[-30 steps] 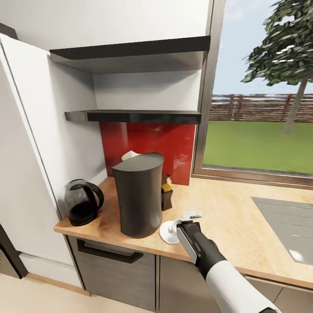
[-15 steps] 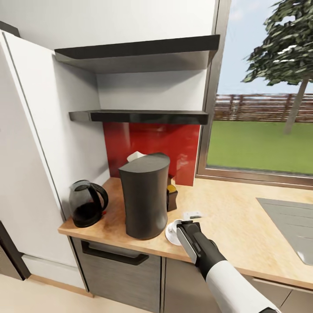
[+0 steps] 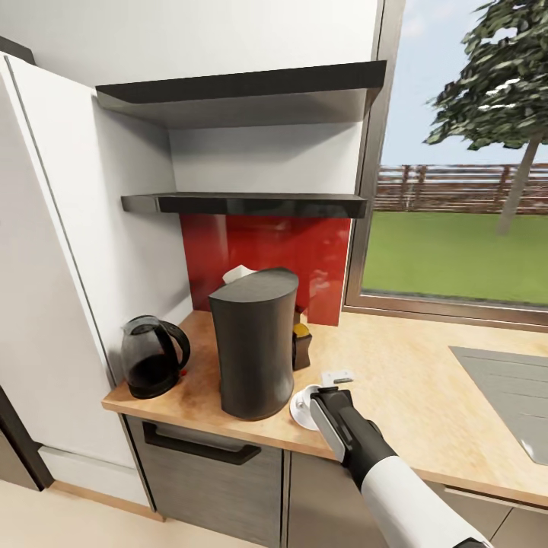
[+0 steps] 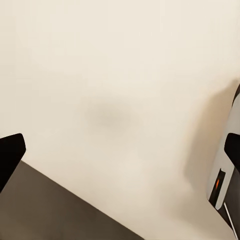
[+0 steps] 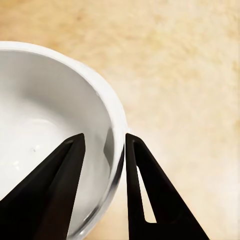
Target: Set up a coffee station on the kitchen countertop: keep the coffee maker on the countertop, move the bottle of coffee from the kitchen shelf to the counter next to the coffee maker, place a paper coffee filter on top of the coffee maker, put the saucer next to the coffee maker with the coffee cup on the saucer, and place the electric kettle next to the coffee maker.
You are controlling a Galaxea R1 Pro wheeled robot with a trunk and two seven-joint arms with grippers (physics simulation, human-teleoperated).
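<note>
— Light wood-grain kitchen countertop across the lower half of the head view, window and lawn at upper right, grey sink at the right edge. Anything by the wall?

— Thin black kitchen shelf left of centre, over a red backsplash. Below it, centre frame, the charcoal coffee maker, upright on the counter.

— And around that?

— Electric kettle at lower left, near the counter's corner, just beside the tower. Bottle of coffee tucked close against the tower's right side, yellow cap up. Paper coffee filter peeking above the tower's top from behind.

— Right gripper?

— Low at bottom centre, at the coffee cup, which sits on the counter just right of the tower's base. Seen up close from the wrist: right gripper narrowed onto the cup's white wall, one finger inside, one outside.

— Left gripper?

— Spread wide, black fingertips at opposite edges, nothing between, only a pale blurred surface beyond.
</note>
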